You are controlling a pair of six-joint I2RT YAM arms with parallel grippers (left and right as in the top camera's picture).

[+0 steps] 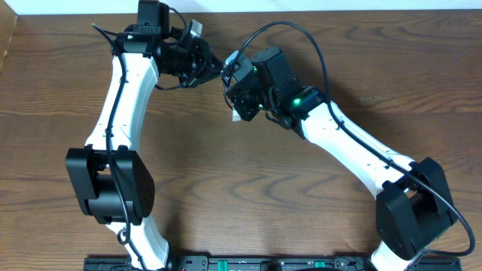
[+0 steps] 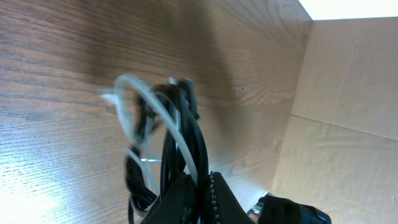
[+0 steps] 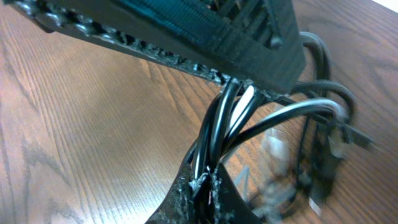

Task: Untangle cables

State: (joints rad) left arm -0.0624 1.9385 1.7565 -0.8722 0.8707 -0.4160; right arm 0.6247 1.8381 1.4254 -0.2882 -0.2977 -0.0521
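The cables are a tangled bunch of black cord [image 2: 186, 137] and white cord [image 2: 163, 112], lifted off the wooden table [image 1: 248, 188]. My left gripper [image 2: 202, 196] is shut on the bunch from below in the left wrist view. In the right wrist view my right gripper [image 3: 208, 183] is shut on several black strands [image 3: 214, 124] and a white one [image 3: 241, 112], with loose loops blurred at the right. In the overhead view the left gripper [image 1: 213, 69] and right gripper [image 1: 235, 89] nearly meet at the table's far middle. A white end [image 1: 236, 115] hangs below them.
A cardboard wall [image 2: 348, 112] stands beyond the table edge by the left gripper. The right arm's own thick black wire [image 1: 294, 30] arcs over it. The dark toothed body [image 3: 205, 31] across the top of the right wrist view sits very close to my right fingers.
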